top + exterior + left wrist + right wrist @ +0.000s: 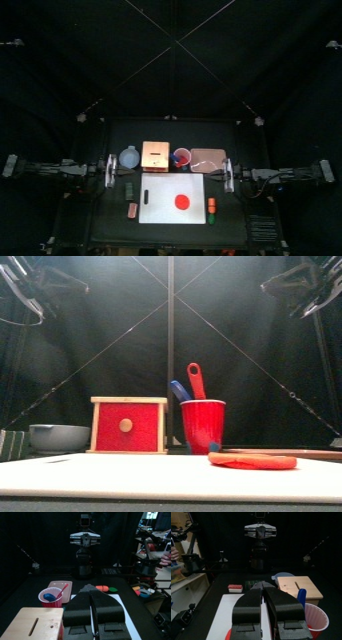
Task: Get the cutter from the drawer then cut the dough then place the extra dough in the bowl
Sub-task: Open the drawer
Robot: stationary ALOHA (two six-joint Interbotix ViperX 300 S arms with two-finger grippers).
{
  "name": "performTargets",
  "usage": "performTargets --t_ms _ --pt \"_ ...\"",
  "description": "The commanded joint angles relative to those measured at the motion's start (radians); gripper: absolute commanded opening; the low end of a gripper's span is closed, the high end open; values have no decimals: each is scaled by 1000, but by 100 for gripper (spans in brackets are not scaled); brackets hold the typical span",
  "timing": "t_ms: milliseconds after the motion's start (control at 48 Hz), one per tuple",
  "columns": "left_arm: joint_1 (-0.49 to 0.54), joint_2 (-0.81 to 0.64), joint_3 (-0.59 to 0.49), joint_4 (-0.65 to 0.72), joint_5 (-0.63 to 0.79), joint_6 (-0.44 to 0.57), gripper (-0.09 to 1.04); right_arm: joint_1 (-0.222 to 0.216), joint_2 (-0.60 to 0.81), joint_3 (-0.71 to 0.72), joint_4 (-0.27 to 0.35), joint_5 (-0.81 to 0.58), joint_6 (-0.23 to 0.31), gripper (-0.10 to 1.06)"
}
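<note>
Down in the red cup, red knife half hidden; left gripper, right gripper: jaws together.

The black table carries a white cutting board at its middle. Behind the board, from left to right, stand a blue-grey bowl, a wooden box, a red cup and a pink tray. Small toy foods lie beside the board.

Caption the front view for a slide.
Red dough on the white board, before the bowl, wooden drawer box and red knife cup.
</note>
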State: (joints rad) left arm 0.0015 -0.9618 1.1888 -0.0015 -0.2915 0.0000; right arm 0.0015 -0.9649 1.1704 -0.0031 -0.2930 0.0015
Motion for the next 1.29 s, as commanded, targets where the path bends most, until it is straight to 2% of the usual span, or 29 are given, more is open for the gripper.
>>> performTargets --t_ms 21,188,333,521,729,792,938,1292 --pt "-17 72 -8 -38 -74 -9 -6 -8 44 -26 2 -20 3 1" --pt "-32 176 8 -190 -161 -9 -1 -40 195 -129 9 -67 3 3" --pt "-83 239 5 -330 -170 -9 13 -110 356 -287 34 -67 11 3" --pt "-118 298 -6 -560 -173 -12 45 -201 523 -440 126 -25 15 3" --pt "-124 397 -25 -856 -175 -12 84 -229 670 -598 146 120 15 3" --pt "-124 426 -31 -934 -173 -12 89 -235 715 -647 147 183 15 3" --pt "-124 497 -44 -1109 -175 -12 92 -250 833 -784 143 351 14 3" --pt "-109 707 -175 -1230 -166 -12 92 -302 1086 -1058 132 661 9 3"
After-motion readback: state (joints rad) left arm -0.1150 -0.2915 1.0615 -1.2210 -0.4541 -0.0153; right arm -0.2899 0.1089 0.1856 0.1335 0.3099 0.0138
